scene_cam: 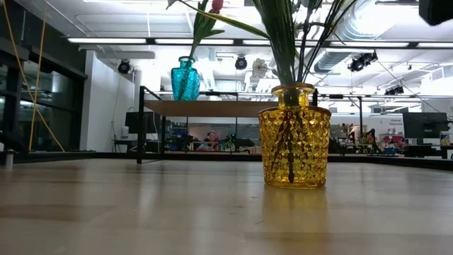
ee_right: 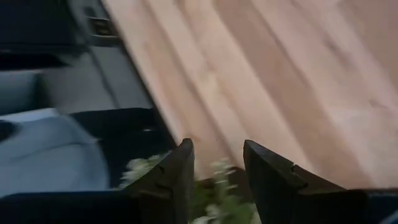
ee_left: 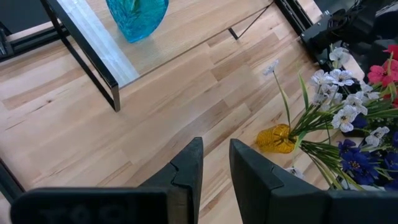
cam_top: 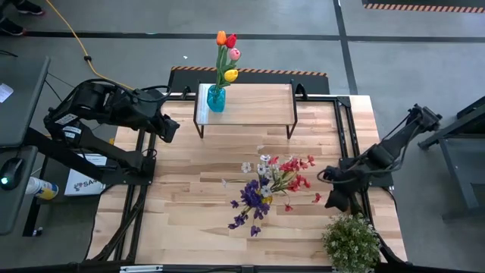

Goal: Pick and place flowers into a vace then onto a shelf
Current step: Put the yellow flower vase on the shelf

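A teal glass vase (cam_top: 216, 99) (scene_cam: 185, 79) (ee_left: 137, 15) stands on the left end of the shelf (cam_top: 250, 106) (scene_cam: 212, 108) and holds orange, red, pink and yellow tulips (cam_top: 227, 53). A yellow faceted glass vase (scene_cam: 294, 138) (ee_left: 273, 138) stands upright on the table's middle. It holds red, purple and white sprays (cam_top: 269, 186) (ee_left: 348, 124). My left gripper (cam_top: 173, 129) (ee_left: 216, 162) hovers open over the table, left of the shelf's near edge. My right gripper (cam_top: 332, 201) (ee_right: 217, 162) is open at the table's right side, just beyond the potted plant.
A bushy pale-green potted plant (cam_top: 352, 243) (ee_right: 211, 186) sits at the table's near right corner, right below my right gripper. Bare wood lies between the shelf and the yellow vase and across the table's left half. The black frame rails run along both table sides.
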